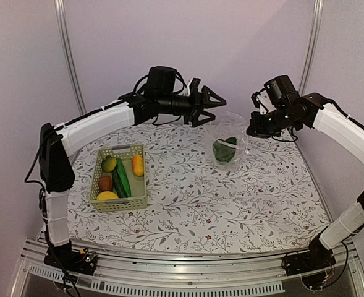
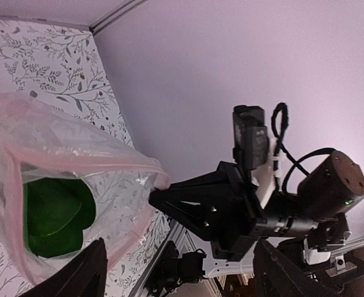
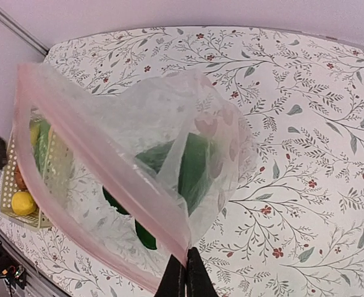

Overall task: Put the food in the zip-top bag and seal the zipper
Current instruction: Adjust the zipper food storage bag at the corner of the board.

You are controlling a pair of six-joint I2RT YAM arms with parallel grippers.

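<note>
Right gripper (image 3: pixel 183 257): the two dark fingers are pressed together with no gap, pinching the zipper (image 3: pixel 107 164) at one corner of the zip-top bag (image 3: pixel 225 142). The strip is pale pink, narrow and straight. In the right wrist view it runs off toward 10 o'clock, and the two sides of the mouth stand apart — the bag is open. The film is clear, glossy and crinkled. Inside lie dark green pieces (image 3: pixel 191 164), smooth and rounded.

Left gripper (image 1: pixel 214 102): fingers spread wide, nothing between them, touching nothing. It hangs in the air at the bag's 10 o'clock, tips pointing toward 3 o'clock.

From overhead the bag stands at about 1 o'clock on the table (image 1: pixel 231 210), which wears a white cloth printed with leafy sprigs. At 9 o'clock sits a pale green slotted basket (image 1: pixel 142 185), rectangular and of rigid plastic. It holds a long green cucumber (image 1: pixel 121 178), a yellow lemon (image 1: pixel 107 196), a yellow-green fruit (image 1: pixel 109 163), an orange piece (image 1: pixel 138 164) and a reddish-brown piece (image 1: pixel 105 182) — all smooth, none touched by either gripper.

Left arm: upright from its base, bent sharply at the elbow, forearm reaching toward the table's centre. Right arm: runs out past the frame's right edge and comes back toward 9 o'clock, wrist dipped to the bag's rim.
</note>
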